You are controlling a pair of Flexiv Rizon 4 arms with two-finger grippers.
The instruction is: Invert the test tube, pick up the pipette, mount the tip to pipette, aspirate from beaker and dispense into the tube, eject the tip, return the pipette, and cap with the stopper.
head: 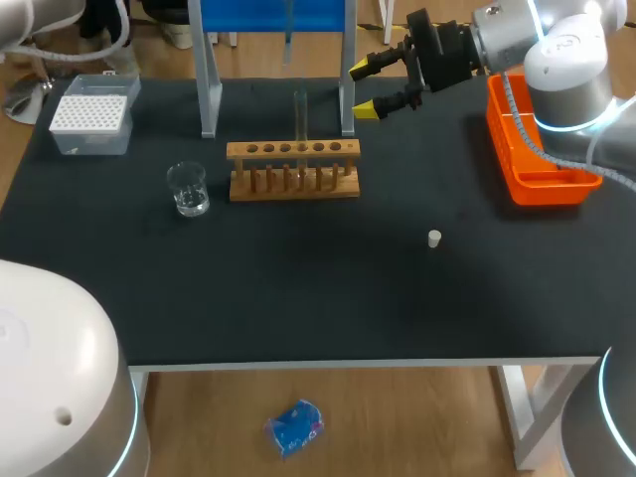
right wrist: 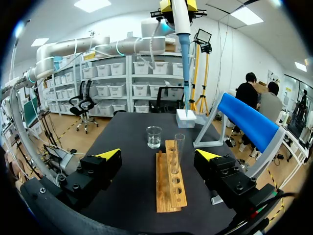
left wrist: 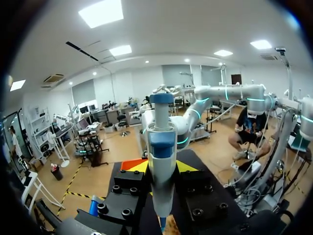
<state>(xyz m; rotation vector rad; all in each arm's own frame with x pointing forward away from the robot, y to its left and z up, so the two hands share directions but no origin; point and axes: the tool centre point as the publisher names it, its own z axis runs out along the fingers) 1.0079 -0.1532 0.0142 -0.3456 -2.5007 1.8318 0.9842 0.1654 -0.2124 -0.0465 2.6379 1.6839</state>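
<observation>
Yellow-tipped left pincer (left wrist: 161, 167) pinching pipette (left wrist: 160, 142) | right pincer (right wrist: 159, 154) spread wide, test tube (right wrist: 177, 156) ahead, untouched

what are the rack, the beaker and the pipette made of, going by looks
The rack looks like bare wood: matt tan boards with drilled holes. The beaker is clear and shiny with bright glints, so it is likely glass, though clear plastic cannot be ruled out. The pipette seems to be smooth moulded plastic, a white body with blue parts and a slight sheen.
</observation>
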